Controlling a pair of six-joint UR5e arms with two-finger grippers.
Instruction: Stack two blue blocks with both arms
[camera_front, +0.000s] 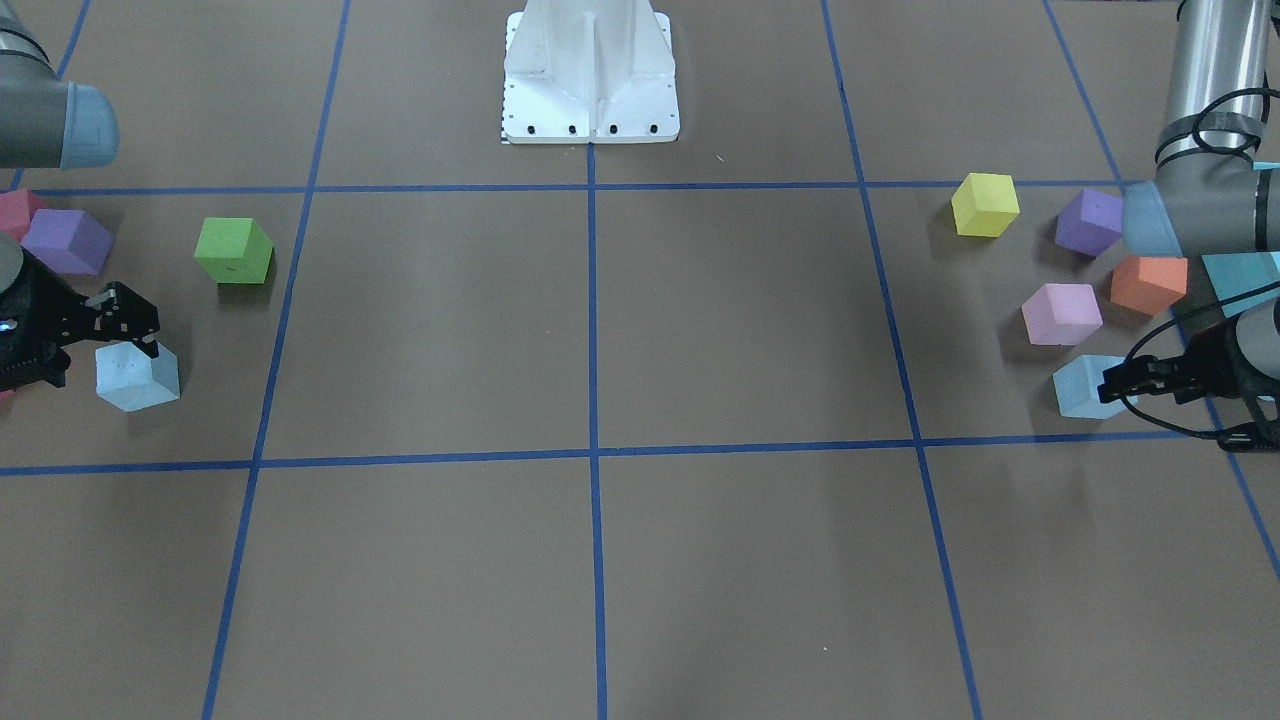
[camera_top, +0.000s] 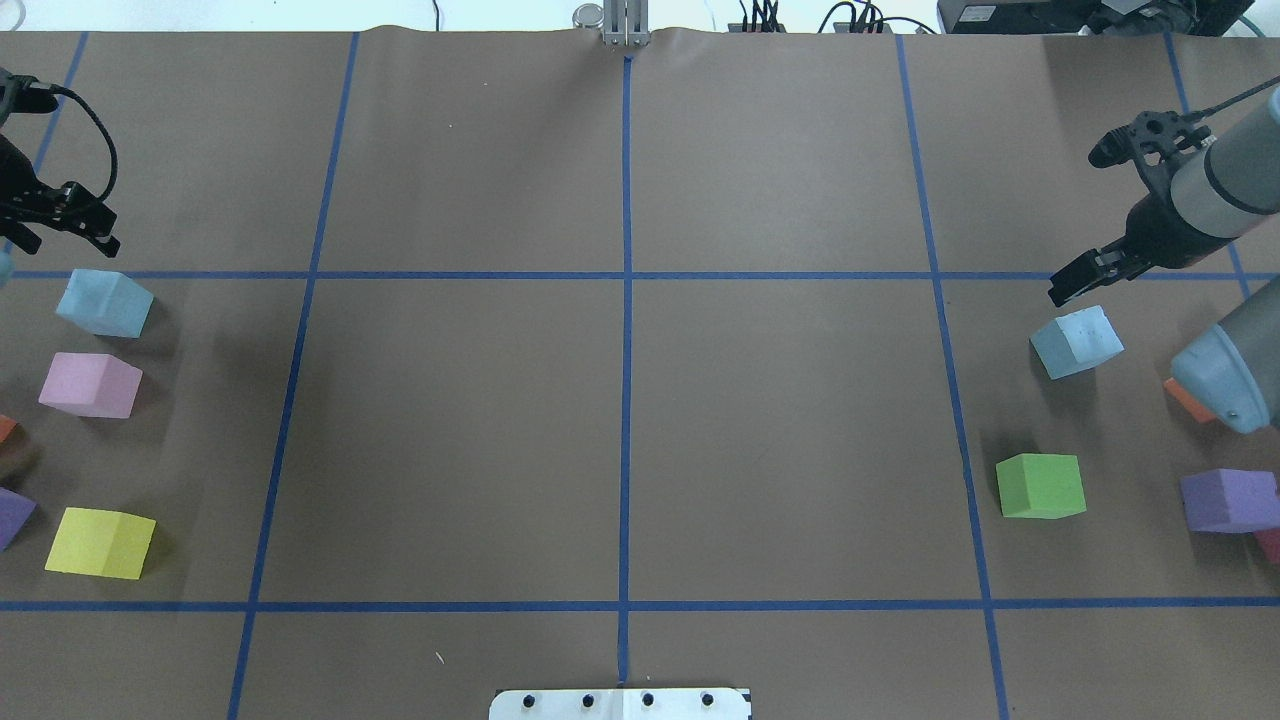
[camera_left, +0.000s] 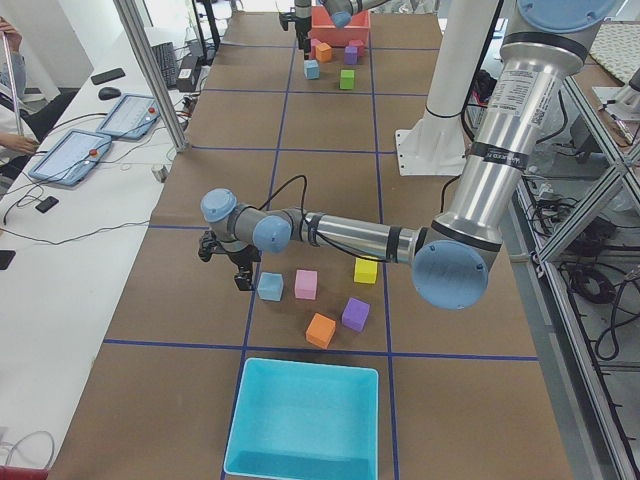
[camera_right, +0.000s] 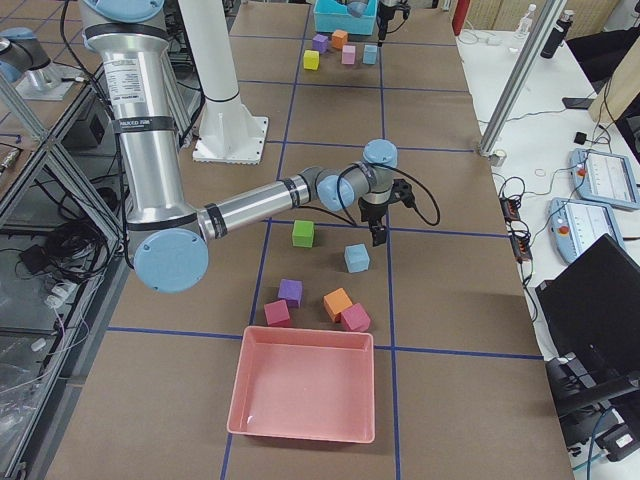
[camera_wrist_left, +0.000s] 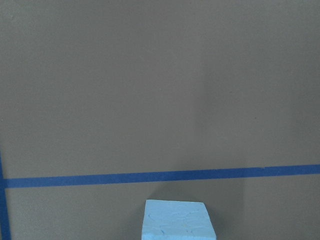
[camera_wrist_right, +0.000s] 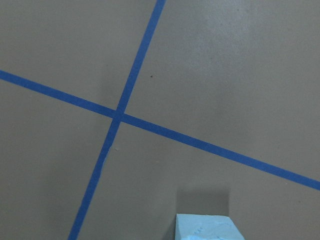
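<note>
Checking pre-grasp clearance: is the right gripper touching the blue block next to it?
Apart. In the overhead view the right gripper is open, and its nearer fingertip stops short of the blue block, with bare table showing between them.

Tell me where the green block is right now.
Overhead view, robot's right side: the green block sits nearer the robot than the pale blue block, left of the purple block.

Illumination is even and diffuse, from above. The brown table shows a faint sheen and no hard glare. Shadows are short and soft-edged. In the right wrist view a dim patch lies just beyond the blue block. The 2 wrist views are slightly soft. The overhead view's top strip is overexposed. In both side views the uprights lean towards the edges.
</note>
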